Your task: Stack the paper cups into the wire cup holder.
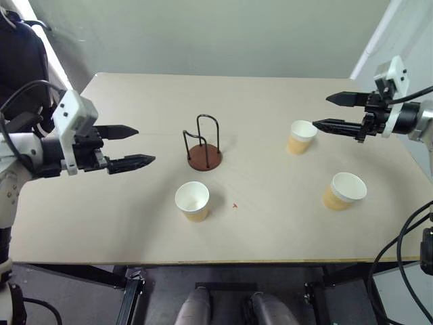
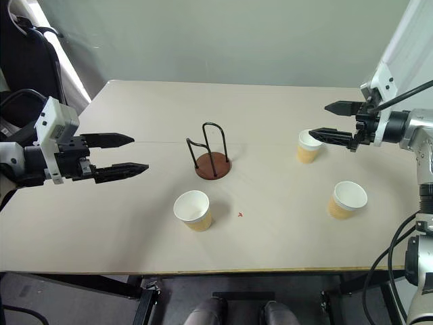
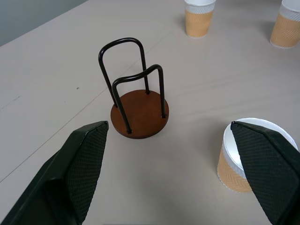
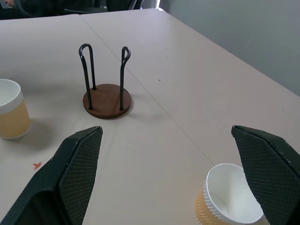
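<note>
Standing upright around wire cup holder (image 1: 204, 147): paper cups (image 1: 193, 200), apart.

Head stereo overhead; wrist cameras tableward

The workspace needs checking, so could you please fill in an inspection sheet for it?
Surface: beige table, one small red mark.
Job's things: wire cup holder empty; three paper cups upright, near cup, far right cup, near right cup.
Clutter: nothing seen.
Grippers: left gripper and right gripper above the table, jaws open, empty.
Cables: black cables hang at the right edge.
Surroundings: grey wall.
</note>
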Action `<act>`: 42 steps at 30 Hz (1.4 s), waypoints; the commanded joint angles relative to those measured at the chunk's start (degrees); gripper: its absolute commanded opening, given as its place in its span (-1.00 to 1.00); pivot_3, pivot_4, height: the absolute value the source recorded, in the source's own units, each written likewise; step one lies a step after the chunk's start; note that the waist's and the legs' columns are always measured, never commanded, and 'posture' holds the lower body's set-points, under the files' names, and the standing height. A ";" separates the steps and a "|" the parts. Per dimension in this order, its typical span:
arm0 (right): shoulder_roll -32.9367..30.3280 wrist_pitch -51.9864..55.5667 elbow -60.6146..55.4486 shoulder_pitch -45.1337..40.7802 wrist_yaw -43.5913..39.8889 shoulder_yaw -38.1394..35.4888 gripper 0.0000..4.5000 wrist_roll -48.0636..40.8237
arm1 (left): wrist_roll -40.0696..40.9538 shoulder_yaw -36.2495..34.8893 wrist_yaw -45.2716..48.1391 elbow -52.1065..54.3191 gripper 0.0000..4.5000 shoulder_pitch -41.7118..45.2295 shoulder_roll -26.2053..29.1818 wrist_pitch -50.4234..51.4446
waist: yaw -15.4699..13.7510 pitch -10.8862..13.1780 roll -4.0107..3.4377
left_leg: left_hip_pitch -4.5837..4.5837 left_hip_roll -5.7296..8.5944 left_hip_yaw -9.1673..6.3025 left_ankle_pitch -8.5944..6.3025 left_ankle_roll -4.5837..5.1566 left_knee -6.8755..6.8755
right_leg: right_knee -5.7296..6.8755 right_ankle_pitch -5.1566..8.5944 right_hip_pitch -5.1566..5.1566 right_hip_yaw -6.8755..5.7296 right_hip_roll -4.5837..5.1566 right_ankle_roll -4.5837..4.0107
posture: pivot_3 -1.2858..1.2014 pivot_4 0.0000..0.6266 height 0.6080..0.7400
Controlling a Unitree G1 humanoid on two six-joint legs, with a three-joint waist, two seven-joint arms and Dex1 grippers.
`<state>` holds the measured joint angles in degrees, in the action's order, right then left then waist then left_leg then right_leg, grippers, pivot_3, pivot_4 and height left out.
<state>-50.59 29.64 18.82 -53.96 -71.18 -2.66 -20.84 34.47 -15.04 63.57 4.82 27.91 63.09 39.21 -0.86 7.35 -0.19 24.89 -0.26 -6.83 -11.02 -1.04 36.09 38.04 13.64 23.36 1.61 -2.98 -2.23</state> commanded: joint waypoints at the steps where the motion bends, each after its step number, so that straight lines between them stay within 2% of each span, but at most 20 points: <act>1: -0.87 -0.11 -0.64 -1.72 -0.64 -0.47 0.99 0.02 | 0.32 -2.15 0.04 1.73 1.00 0.34 0.77 -0.81 | 0.00 0.00 0.00 | 0.00 0.00 0.00 0.00 0.00 0.00 | 0.00 0.00 0.00 0.00 0.00 0.00 | 0.03 -0.52 1.00; 9: -0.53 1.02 0.14 -4.14 -1.85 0.05 0.99 -0.33 | 0.99 -2.98 0.04 2.15 1.00 0.14 0.91 -0.26 | 0.02 0.00 0.00 | 0.00 0.00 0.00 0.00 0.00 0.00 | 0.00 0.00 0.00 0.00 0.00 0.00 | 0.03 -0.52 1.00; 12: 2.29 2.91 -1.94 -6.17 -1.04 0.41 0.99 -1.81 | 0.83 -2.82 -0.03 2.23 1.00 -0.17 0.65 -0.44 | 0.09 0.00 0.00 | -0.01 0.00 0.00 0.00 0.00 -0.01 | 0.01 0.00 0.02 0.00 0.00 0.00 | 0.03 -0.52 1.00; 16: 14.92 11.11 -11.47 -9.38 11.36 4.15 0.99 -1.75 | 0.78 -2.44 -0.01 2.08 1.00 0.18 0.37 -0.45 | 1.07 0.00 0.00 | -0.16 -0.01 0.00 0.00 -0.01 -0.03 | 0.03 -0.02 0.00 0.01 0.00 -0.05 | 0.03 -0.52 1.00; 19: 20.75 16.09 -16.79 -10.06 18.11 7.65 0.99 0.79 | 0.74 -2.11 -0.25 2.25 1.00 0.49 0.06 -0.36 | 1.37 0.01 -0.01 | -0.27 -0.03 -0.04 0.01 -0.03 -0.11 | 0.07 -0.03 0.02 0.05 -0.07 -0.12 | 0.03 -0.52 1.00; 24: 25.53 25.91 -20.88 -10.90 24.56 9.83 0.99 -0.25 | 0.47 -2.33 -0.23 2.49 1.00 -0.24 0.11 -0.47 | -0.06 -0.01 0.01 | 0.26 -0.03 -0.15 -0.01 0.00 0.03 | -0.03 -0.02 0.28 -0.08 -0.06 -0.13 | 0.03 -0.52 1.00; 28: 30.80 30.07 -18.91 -10.03 31.54 10.99 0.99 1.71 | 0.51 -2.49 -0.16 2.60 1.00 -0.76 0.31 -0.17 | -0.02 -0.02 0.03 | 0.25 0.02 -0.16 -0.02 -0.04 0.04 | -0.04 -0.02 0.29 -0.07 -0.04 -0.14 | 0.03 -0.52 1.00; 33: 36.00 30.28 -16.53 -8.35 36.86 13.35 0.99 4.08 | -0.18 -3.11 0.31 2.82 1.00 -2.90 1.35 -0.45 | 0.17 -0.02 0.03 | 0.10 0.02 -0.20 -0.04 -0.18 -0.02 | 0.15 0.00 0.36 -0.07 -0.05 -0.25 | 0.03 -0.52 1.00; 42: 38.85 27.91 -13.99 -7.26 39.69 14.23 0.99 5.89 | 0.39 -5.17 0.33 2.98 1.00 -4.81 2.39 -0.29 | 0.13 -0.02 0.03 | 0.24 0.02 -0.23 -0.09 -0.31 -0.02 | 0.15 0.00 0.51 -0.07 -0.06 -0.26 | 0.03 -0.52 1.00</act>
<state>-12.20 59.02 5.26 -60.98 -32.44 11.76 -15.44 34.50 -17.88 63.69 6.50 23.21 64.31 39.19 -0.72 7.33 -0.16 25.11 -0.24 -7.05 -11.11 -1.35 36.07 38.20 13.65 23.87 1.54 -3.04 -2.50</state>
